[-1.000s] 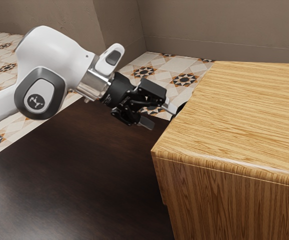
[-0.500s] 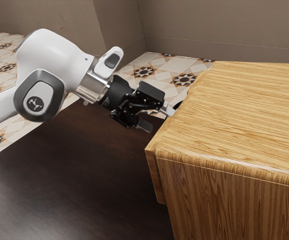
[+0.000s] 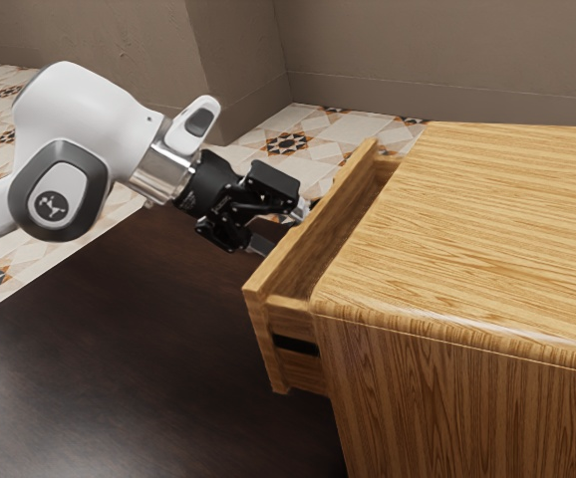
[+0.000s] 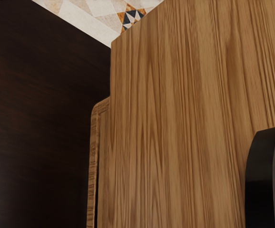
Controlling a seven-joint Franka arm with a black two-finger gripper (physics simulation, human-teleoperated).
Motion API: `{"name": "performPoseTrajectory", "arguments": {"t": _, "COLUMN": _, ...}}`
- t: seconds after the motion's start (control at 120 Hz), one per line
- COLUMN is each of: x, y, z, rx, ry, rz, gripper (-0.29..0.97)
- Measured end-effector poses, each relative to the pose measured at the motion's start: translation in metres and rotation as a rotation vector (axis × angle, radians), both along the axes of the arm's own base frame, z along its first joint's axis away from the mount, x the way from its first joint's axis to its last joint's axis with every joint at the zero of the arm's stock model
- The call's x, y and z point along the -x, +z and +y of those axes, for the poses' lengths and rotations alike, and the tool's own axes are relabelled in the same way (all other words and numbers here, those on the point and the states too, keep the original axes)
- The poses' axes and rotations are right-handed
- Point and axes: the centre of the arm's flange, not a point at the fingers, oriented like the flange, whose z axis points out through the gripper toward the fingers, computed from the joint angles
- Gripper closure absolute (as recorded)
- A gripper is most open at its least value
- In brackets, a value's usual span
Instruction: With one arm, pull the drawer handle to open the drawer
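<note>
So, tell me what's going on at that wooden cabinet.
One Franka arm has its black gripper at the outer face of the drawer in the wooden cabinet. The drawer stands partly open, its front jutting out from the cabinet over the dark table. The task is opening the drawer, and the opening is under way.

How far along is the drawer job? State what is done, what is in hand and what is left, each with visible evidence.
Done: the drawer stands partly out of the cabinet, with its side showing. In hand: the gripper is at the drawer's front face; its grip there is hidden. Left: probably more pulling, since much of the drawer looks to be inside the cabinet.
</note>
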Motion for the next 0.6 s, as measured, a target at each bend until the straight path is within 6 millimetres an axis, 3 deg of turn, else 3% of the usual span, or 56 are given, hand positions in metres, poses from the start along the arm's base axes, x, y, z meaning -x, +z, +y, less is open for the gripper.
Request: {"name": "performPoseTrajectory", "arguments": {"t": 0.6, "x": 0.006, "y": -0.002, "z": 0.052, "rx": -0.005, "ry": 0.076, "rz": 0.002, "gripper": 0.01}}
